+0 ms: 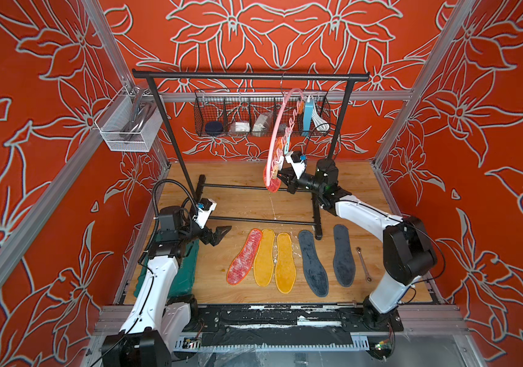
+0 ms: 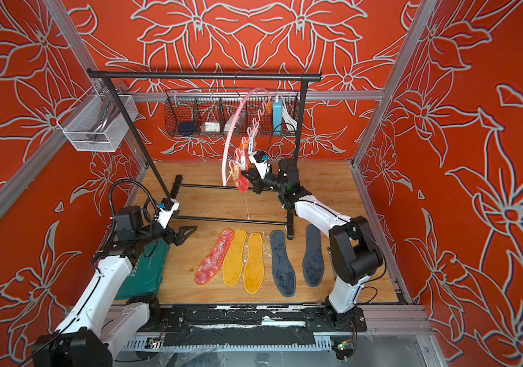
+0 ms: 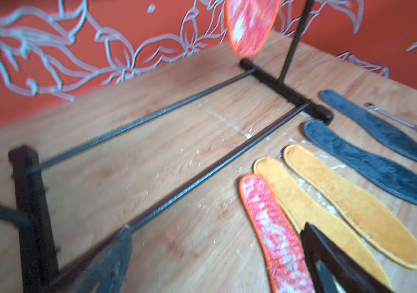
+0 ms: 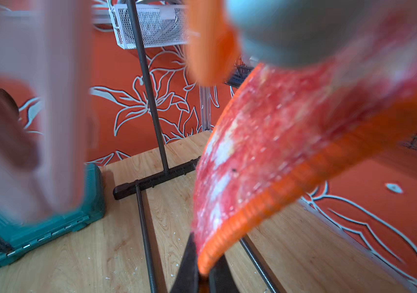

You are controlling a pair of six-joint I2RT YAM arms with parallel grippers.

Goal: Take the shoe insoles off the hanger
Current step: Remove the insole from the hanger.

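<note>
The last insole (image 1: 272, 186) — mottled red-pink with orange edging — hangs from a clip near the middle of the pink hanger (image 1: 274, 130), which dangles off the black rack (image 1: 247, 75) at about 12 o'clock over the tabletop (image 1: 222, 190). The other five insoles (image 1: 265, 257) lie flat in a row toward 6 o'clock. The right tool (image 1: 280, 178) is closed on the hanging insole's edge; the right wrist view shows the orange edging pinched between the fingers. The left tool (image 1: 218, 235) is fully open and empty, low over the tabletop at about 9 o'clock. The insole looks light and floppy: in the right wrist view it curves away from the grip instead of holding flat, and its fuzzy face should give good friction. An edge pinch near the clip likely works best — a grip far from the clip would probably bend the fabric and swing the loose hanger rather than free the insole.
</note>
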